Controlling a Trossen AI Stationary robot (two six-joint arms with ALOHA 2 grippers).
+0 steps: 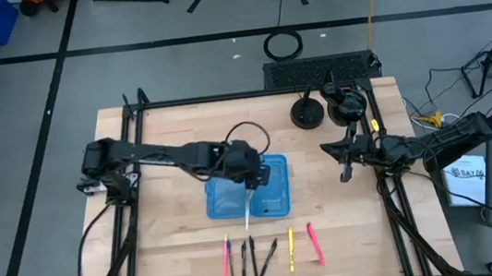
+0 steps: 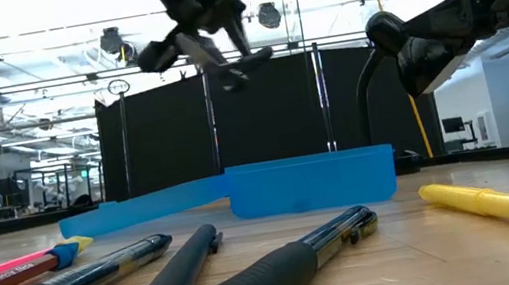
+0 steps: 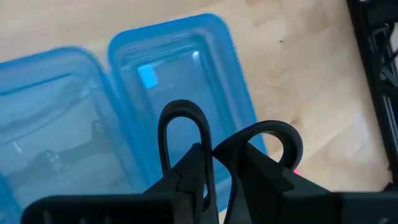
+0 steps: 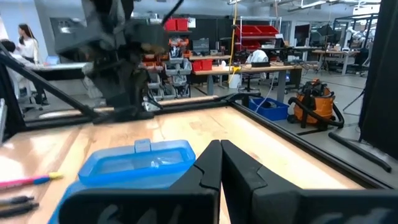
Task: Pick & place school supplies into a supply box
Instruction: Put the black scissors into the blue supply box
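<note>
Hanging above the open blue case (image 1: 276,201), the left gripper (image 1: 248,170) is clamped on the scissors (image 1: 247,214). From above, their pale blade shows as a thin line running from the gripper across the case's near edge. In the left wrist view the two dark handle loops (image 3: 180,118) stand just ahead of the fingers, over the right-hand half of the case (image 3: 168,56). The scissors do not touch the case.

The case lies open near the middle of the table (image 1: 165,156), with its two halves side by side.

A row of pens and pencils lies along the near edge, apart from the case. From left to right these are a pink pencil, a dark red-brown pencil, three black pens (image 1: 253,258), a yellow pen (image 1: 291,249) and a pink pen (image 1: 314,242).

The right gripper (image 1: 345,171) waits over the right side of the table, well apart from the case. Its fingers (image 4: 208,168) are pressed together with nothing between them. Two black round objects (image 1: 306,112) sit at the far right of the table.
</note>
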